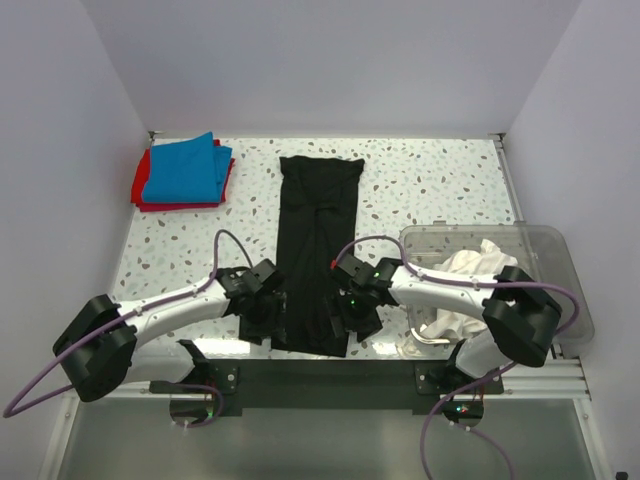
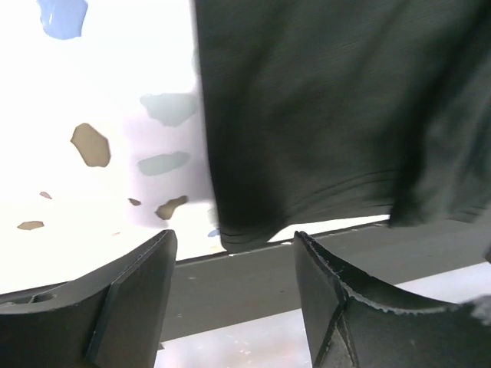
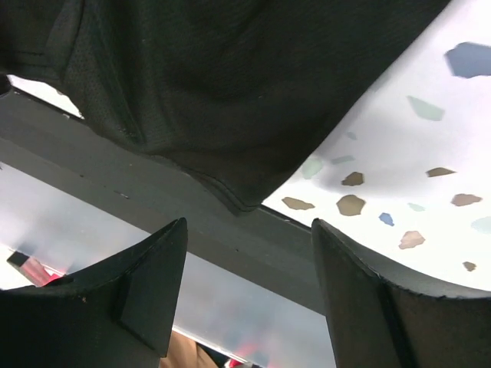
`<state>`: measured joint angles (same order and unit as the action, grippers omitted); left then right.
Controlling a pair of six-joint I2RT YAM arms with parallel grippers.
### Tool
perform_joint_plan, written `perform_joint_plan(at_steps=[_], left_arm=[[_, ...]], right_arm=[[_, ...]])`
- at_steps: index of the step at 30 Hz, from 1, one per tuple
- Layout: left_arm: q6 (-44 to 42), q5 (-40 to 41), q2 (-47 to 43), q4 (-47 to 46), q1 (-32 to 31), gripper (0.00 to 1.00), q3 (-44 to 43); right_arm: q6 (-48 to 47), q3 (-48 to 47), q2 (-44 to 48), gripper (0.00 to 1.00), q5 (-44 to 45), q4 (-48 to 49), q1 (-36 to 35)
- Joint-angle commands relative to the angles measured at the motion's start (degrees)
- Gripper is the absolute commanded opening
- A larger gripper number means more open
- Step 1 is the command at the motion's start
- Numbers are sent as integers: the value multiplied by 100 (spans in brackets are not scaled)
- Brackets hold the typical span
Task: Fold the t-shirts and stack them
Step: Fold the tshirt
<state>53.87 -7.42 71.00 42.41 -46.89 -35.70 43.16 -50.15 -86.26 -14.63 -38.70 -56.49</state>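
table (image 1: 430,180): speckled top, filling the middle of the top view.
black t-shirt (image 1: 315,240): folded into a long strip, centre of frame; its near hem lies at the table's lower edge, between both grippers.
bin (image 1: 560,260): clear plastic, right of frame, white t-shirts (image 1: 470,270) crumpled inside.
blue t-shirt (image 1: 185,168): folded, upper left, on the red t-shirt (image 1: 140,195).
left gripper (image 2: 234,249): released, empty, at the hem's left corner.
right gripper (image 3: 249,230): released, empty, at the hem's right corner.

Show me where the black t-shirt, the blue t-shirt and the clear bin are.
black t-shirt (image 1: 318,240): top external view, middle of the long laid-out cloth.
blue t-shirt (image 1: 185,168): top external view, centre of its folded upper face.
clear bin (image 1: 562,272): top external view, bare stretch of its right wall.
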Motion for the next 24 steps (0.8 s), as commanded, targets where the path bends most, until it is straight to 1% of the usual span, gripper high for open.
perform_joint_plan(at_steps=[1, 6, 18, 20, 21, 22, 24], left_arm=[[-140, -146, -60, -233, 31, 66, 204], [-131, -216, -51, -479, 31, 64, 415], [-236, -356, 124, -857, 57, 59, 468], [-254, -409, 168, -919, 49, 56, 503], [-254, -435, 177, -954, 49, 52, 520], [-263, -453, 177, -972, 49, 50, 538], [-263, -488, 203, -1033, 49, 44, 582]], right_arm=[[289, 66, 4, 69, -154, 204, -160], [474, 172, -110, 67, -75, 354, -327], [510, 58, -558, 54, 259, 354, -345], [509, 76, -585, 53, 277, 345, -345], [518, 76, -602, 52, 294, 345, -345], [518, 76, -603, 51, 303, 345, -345], [527, 84, -629, 47, 312, 345, -345]])
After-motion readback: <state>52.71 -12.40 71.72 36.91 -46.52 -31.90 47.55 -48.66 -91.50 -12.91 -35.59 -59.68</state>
